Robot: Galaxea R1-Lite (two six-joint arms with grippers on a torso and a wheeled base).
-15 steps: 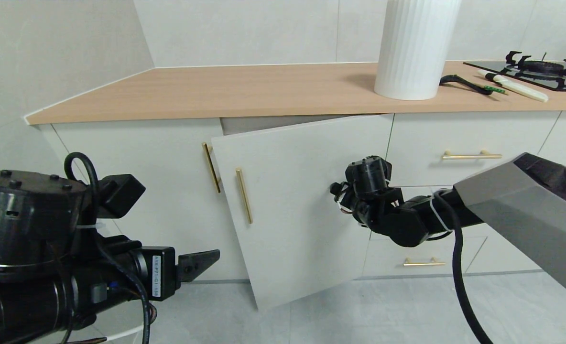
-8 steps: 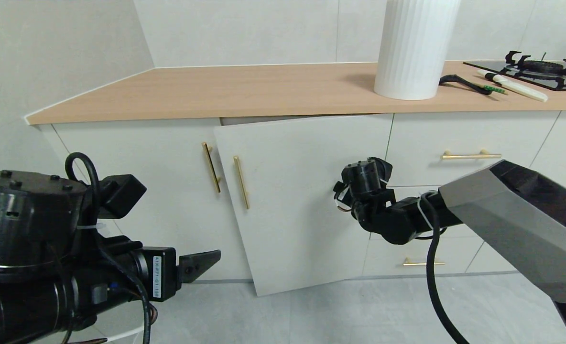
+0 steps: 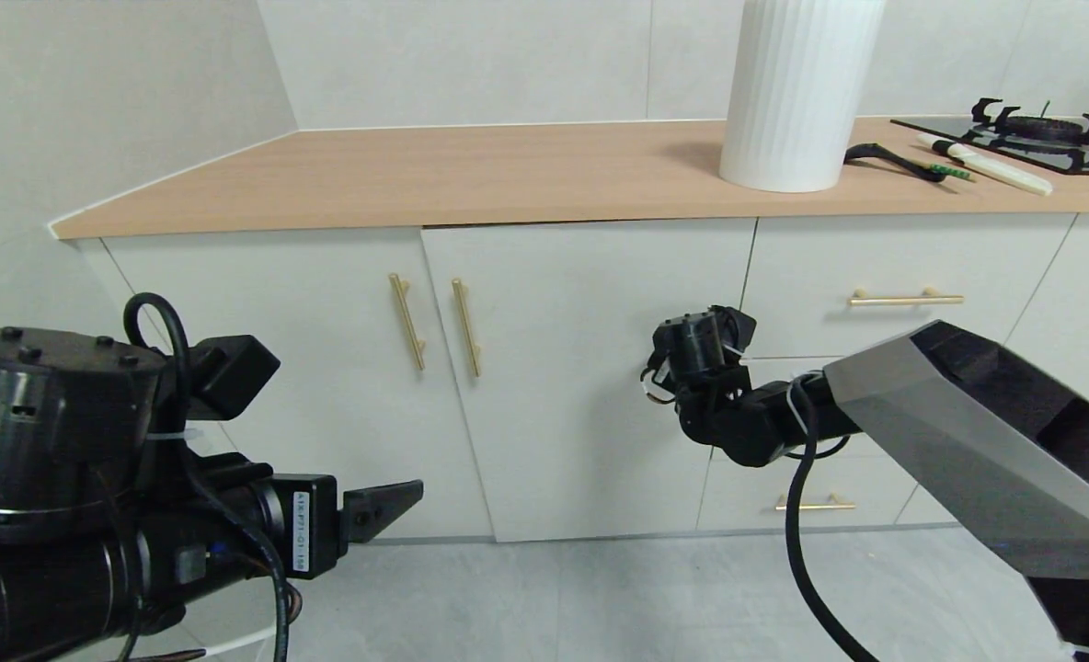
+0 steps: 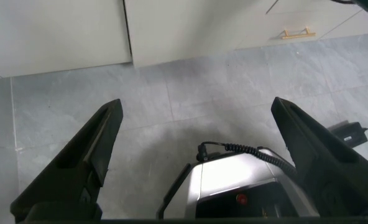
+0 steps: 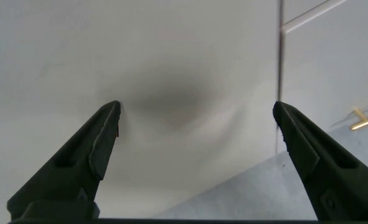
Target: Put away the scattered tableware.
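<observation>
The white cabinet door point(image 3: 581, 368) with a gold handle point(image 3: 466, 326) lies almost flush with the cabinet front. My right gripper point(image 5: 196, 112) is open, its fingers spread right up against the door face point(image 5: 184, 68); in the head view its wrist point(image 3: 701, 354) sits at the door's right side. On the wooden counter point(image 3: 416, 175) at the right lie a black utensil point(image 3: 894, 161) and a white-handled tool point(image 3: 991, 165). My left gripper point(image 4: 196, 106) is open and holds nothing, low at the left above the grey floor point(image 4: 171, 106).
A tall white ribbed container point(image 3: 797, 92) stands on the counter beside the utensils. A gas hob point(image 3: 1046, 129) is at the far right. Drawers with gold handles point(image 3: 908, 299) sit right of the door. The wall closes in on the left.
The cabinet door has swung from ajar to nearly shut, with my right arm following it in toward the cabinet front. The left arm has stayed put.
</observation>
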